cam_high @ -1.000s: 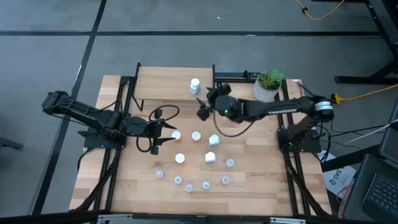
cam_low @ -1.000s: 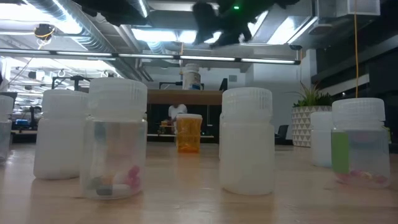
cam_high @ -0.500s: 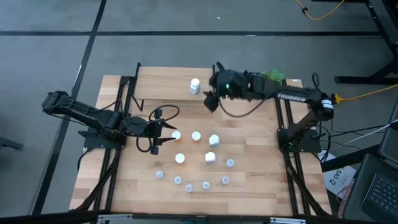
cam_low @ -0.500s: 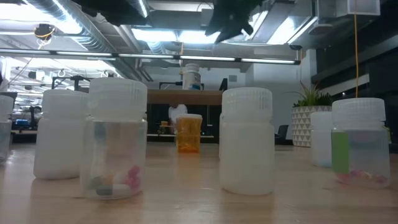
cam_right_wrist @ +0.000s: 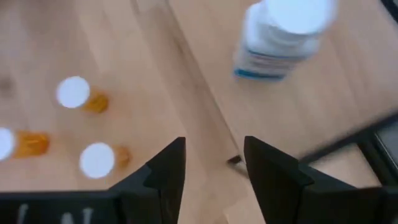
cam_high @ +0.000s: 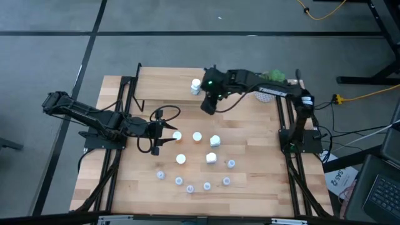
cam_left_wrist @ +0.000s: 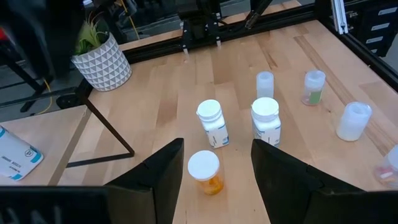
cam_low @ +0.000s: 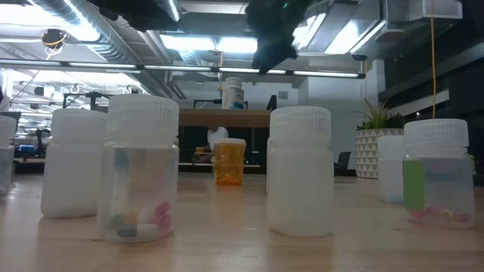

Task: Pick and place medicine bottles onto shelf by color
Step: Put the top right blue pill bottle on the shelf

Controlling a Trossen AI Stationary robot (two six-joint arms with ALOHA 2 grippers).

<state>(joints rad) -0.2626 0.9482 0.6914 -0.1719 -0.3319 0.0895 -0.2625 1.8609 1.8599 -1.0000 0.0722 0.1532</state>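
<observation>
Medicine bottles [cam_high: 197,136] mostly sit mid-desk [cam_high: 250,162]; one white bottle [cam_high: 196,85] is on the shelf [cam_high: 169,81] at the far side. Right hand [cam_high: 208,103], empty and part open, hangs by the shelf's right end. Left hand [cam_high: 164,125], part open and empty, hangs still, well above and short of an orange bottle [cam_left_wrist: 205,172]: we'd reach it first, then close.

Potted green plant [cam_high: 271,81] in white patterned pot, far table corner — yellow cable [cam_high: 369,95] on floor
</observation>
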